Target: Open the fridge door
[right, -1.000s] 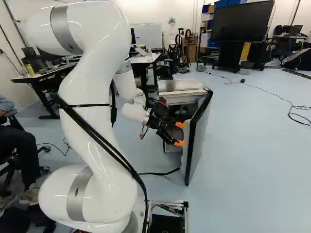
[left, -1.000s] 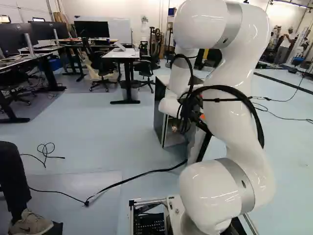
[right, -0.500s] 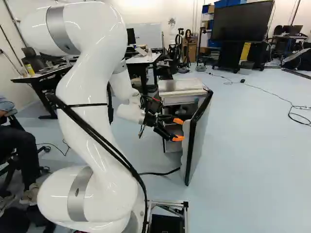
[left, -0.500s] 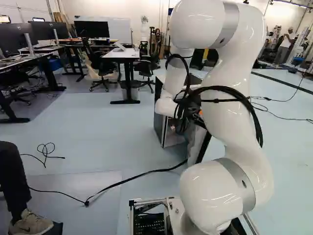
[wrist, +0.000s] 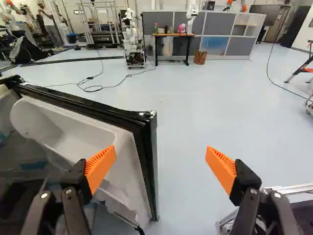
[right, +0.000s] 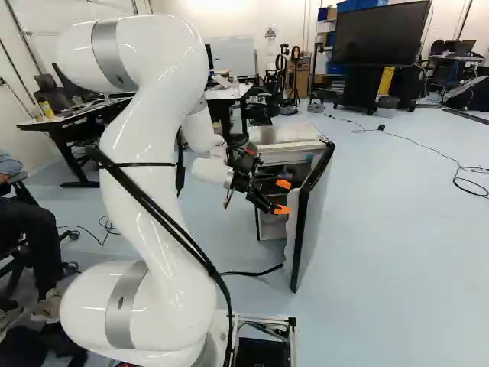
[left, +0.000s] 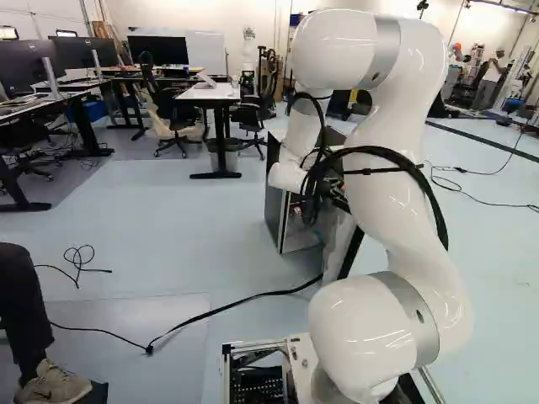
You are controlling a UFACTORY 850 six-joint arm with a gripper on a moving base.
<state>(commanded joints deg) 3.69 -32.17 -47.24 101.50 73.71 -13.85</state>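
The gripper (right: 283, 196) is at the inner side of the fridge door (right: 314, 222) in the right base view, in front of the fridge (right: 284, 134). That door stands wide open, its black-rimmed free edge toward the base. In the wrist view the gripper (wrist: 160, 152) has its orange fingers far apart with nothing held. One finger overlaps the door's white inner shelves (wrist: 73, 132); the other is over floor beyond the door's edge (wrist: 149, 166). Whether a finger touches the door I cannot tell. The left base view shows the fridge (left: 274, 198) partly behind my arm.
A black cable (left: 244, 301) runs over the floor to the fridge's foot. Desks (left: 221, 94) and chairs stand farther back. Another robot (wrist: 133, 39) stands far off past the door, near a wooden table (wrist: 173, 35). A large screen (right: 380, 33) is at the back.
The gripper has risen a little beside the door, its fingers still apart. The arm's upper bend has shifted and sunk slightly. Door, fridge and base have not moved.
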